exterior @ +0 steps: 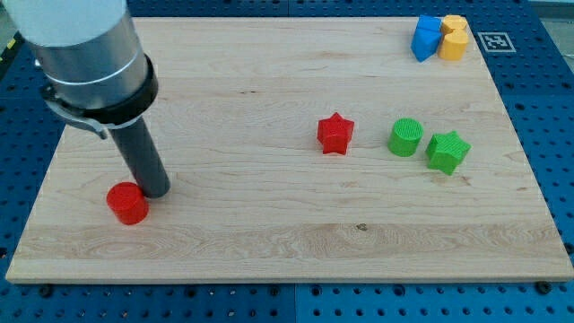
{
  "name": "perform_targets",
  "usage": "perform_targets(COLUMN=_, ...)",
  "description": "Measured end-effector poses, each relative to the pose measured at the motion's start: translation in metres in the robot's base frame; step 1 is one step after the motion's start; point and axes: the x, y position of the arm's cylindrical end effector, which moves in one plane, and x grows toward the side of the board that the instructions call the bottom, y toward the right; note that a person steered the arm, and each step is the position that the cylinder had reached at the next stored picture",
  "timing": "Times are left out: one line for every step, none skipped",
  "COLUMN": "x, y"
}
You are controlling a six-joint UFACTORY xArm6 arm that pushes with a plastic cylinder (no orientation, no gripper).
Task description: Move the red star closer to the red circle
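Note:
The red star (335, 134) lies on the wooden board (269, 242), a little right of the middle. The red circle (127, 203) lies near the board's lower left. My tip (155, 191) rests on the board just right of the red circle, touching or almost touching it. The tip is far to the left of the red star.
A green circle (405, 137) and a green star (447, 151) lie right of the red star. A blue block (425, 38) and a yellow block (454, 38) sit together at the top right corner. A fiducial tag (493, 40) lies beside them.

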Motion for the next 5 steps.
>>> perform_targets(x=-0.011, y=-0.012)
perform_targets(x=-0.023, y=-0.02)
perform_targets(x=-0.002, y=-0.02)
perform_targets(x=0.035, y=-0.02)
perform_targets(x=0.018, y=-0.027)
